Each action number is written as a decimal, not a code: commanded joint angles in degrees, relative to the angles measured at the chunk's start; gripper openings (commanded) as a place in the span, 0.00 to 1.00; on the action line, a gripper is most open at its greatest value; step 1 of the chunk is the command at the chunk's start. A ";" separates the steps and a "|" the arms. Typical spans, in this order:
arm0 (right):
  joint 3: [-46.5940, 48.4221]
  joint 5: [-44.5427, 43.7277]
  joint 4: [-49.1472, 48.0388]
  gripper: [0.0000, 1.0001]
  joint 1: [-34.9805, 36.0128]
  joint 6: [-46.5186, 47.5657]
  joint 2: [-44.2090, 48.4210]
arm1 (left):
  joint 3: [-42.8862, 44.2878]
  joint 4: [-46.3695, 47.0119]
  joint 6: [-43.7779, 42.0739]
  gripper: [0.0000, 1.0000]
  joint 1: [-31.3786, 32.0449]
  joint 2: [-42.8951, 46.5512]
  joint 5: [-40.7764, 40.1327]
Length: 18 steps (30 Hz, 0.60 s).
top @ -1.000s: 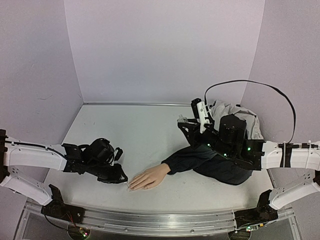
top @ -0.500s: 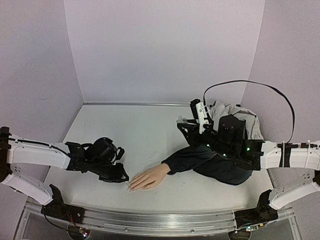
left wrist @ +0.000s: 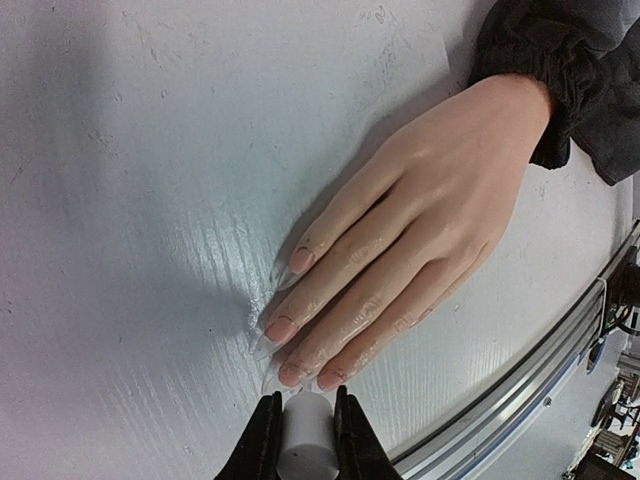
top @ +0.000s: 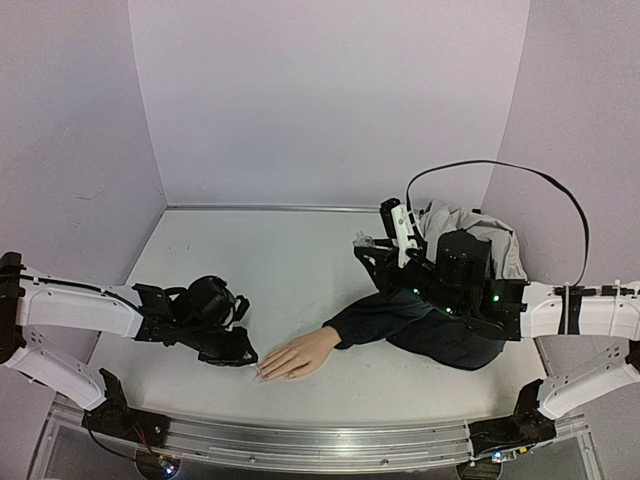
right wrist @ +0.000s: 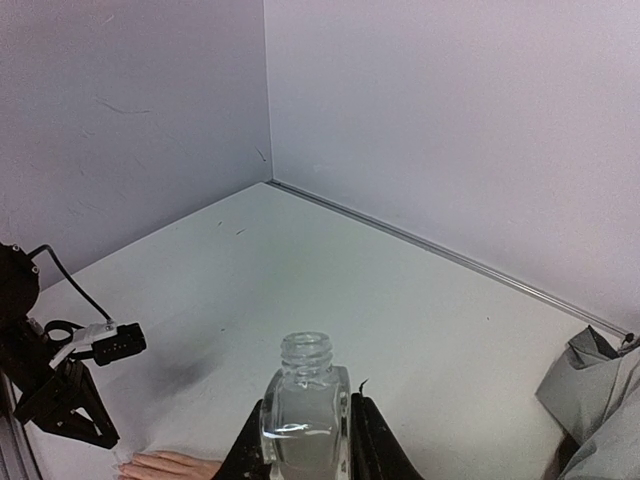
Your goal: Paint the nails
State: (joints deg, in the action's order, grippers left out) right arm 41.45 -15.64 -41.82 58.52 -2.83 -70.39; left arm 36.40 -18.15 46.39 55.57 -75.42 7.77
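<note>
The nails [left wrist: 279,329] tip the mannequin hand [left wrist: 410,240], which lies flat. Just off its fingertips the left gripper [left wrist: 305,402] pinches a white brush cap [left wrist: 303,440]. Painting looks underway and needs fine strokes on each nail. Beyond the hand's wrist, the right gripper [right wrist: 306,432] clamps an open bottle [right wrist: 304,385].

Crumpled grey cloth [top: 505,250] on white table [top: 280,260], far right

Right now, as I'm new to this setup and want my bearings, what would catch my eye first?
A peach mannequin hand lies flat near the table's front edge, its nails toward the left gripper, which is shut on a white cylinder close beside them. To the right, the right gripper holds an uncapped clear glass bottle upright.
</note>
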 commanded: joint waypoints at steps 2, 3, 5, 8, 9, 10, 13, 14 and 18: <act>1.70 0.02 -3.86 0.00 0.10 -0.42 0.25 | 2.59 -0.12 -0.45 0.00 0.06 -0.51 -0.08; 1.63 0.09 -3.86 0.00 0.08 -0.42 0.30 | 2.60 -0.13 -0.49 0.00 0.06 -0.67 -0.04; 1.57 0.18 -3.88 0.00 0.09 -0.51 0.41 | 2.75 -0.05 -0.63 0.00 0.06 -0.89 -0.01; 1.44 0.23 -3.88 0.00 0.03 -0.53 0.64 | 2.80 0.05 -0.64 0.00 0.06 -1.08 0.20; 1.44 0.22 -3.88 0.00 0.07 -0.59 0.69 | 2.79 0.07 -0.61 0.00 0.11 -1.13 0.22; 1.36 0.13 -3.87 0.00 0.10 -0.60 0.77 | 2.80 0.06 -0.61 0.00 0.08 -1.13 0.24; 1.35 0.14 -3.88 0.00 0.10 -0.60 0.87 | 2.77 0.13 -0.60 0.00 0.06 -1.18 0.14; 1.27 0.19 -3.88 0.00 0.08 -0.60 0.79 | 2.78 0.20 -0.64 0.00 0.06 -1.29 0.18; 1.35 0.33 -3.96 0.00 0.09 -0.69 0.64 | 2.79 0.39 -0.71 0.00 0.06 -1.66 0.57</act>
State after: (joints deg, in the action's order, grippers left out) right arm 41.45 -15.62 -41.85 58.52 -2.85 -70.39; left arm 36.42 -18.13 46.37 55.57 -76.38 7.81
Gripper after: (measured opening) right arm 0.216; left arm 0.144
